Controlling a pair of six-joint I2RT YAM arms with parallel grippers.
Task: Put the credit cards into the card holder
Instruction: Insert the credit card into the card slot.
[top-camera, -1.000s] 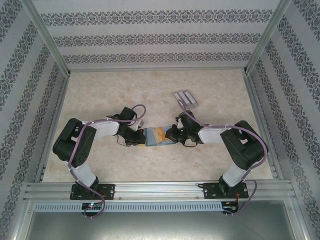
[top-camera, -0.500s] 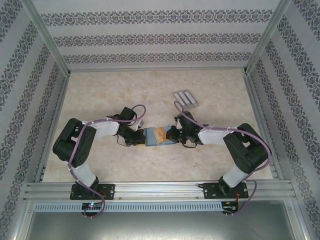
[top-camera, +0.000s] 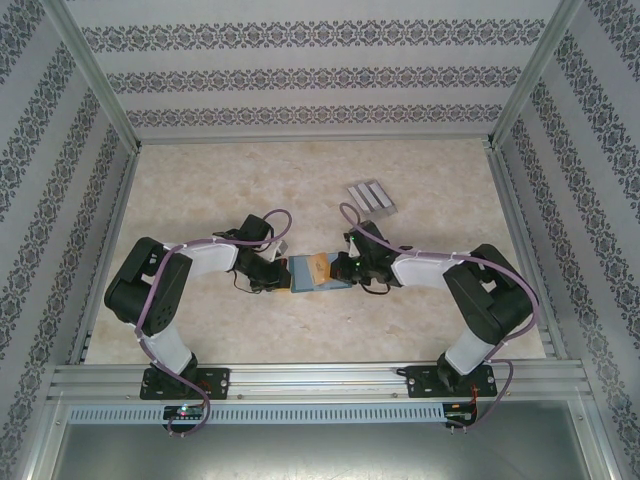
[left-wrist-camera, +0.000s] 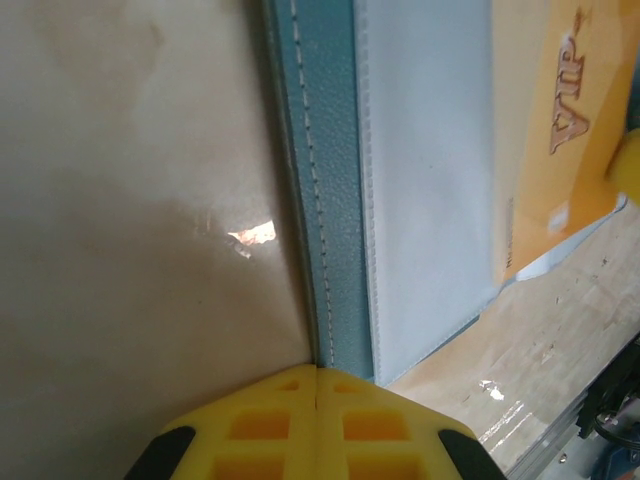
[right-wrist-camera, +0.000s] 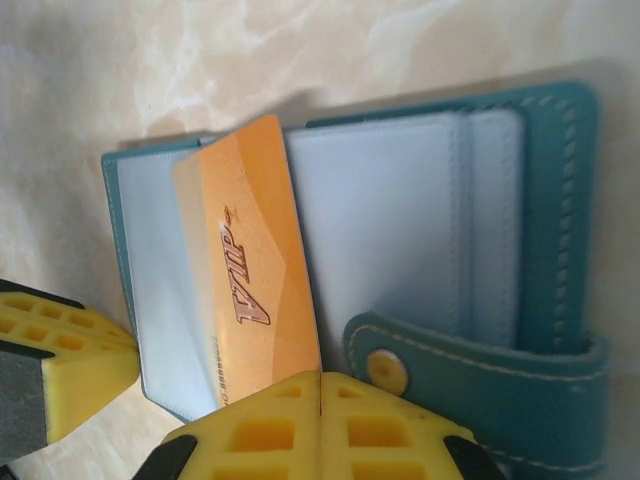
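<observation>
Open teal-blue stitched card holder (right-wrist-camera: 560, 200), orange-gold plastic card (right-wrist-camera: 250, 290) on its inner panel, left gripper (left-wrist-camera: 318, 372) and right gripper (right-wrist-camera: 320, 380) fingers pressed together at its edges

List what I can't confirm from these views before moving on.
- Right wrist view: the orange card ends behind the shut right fingers; pinched or only pushed, unclear.
- Left wrist view: the shut left fingers hide where the edge of the wallet ends; grip unclear.
- Top view: the grey rack is too small to show what it holds.
</observation>
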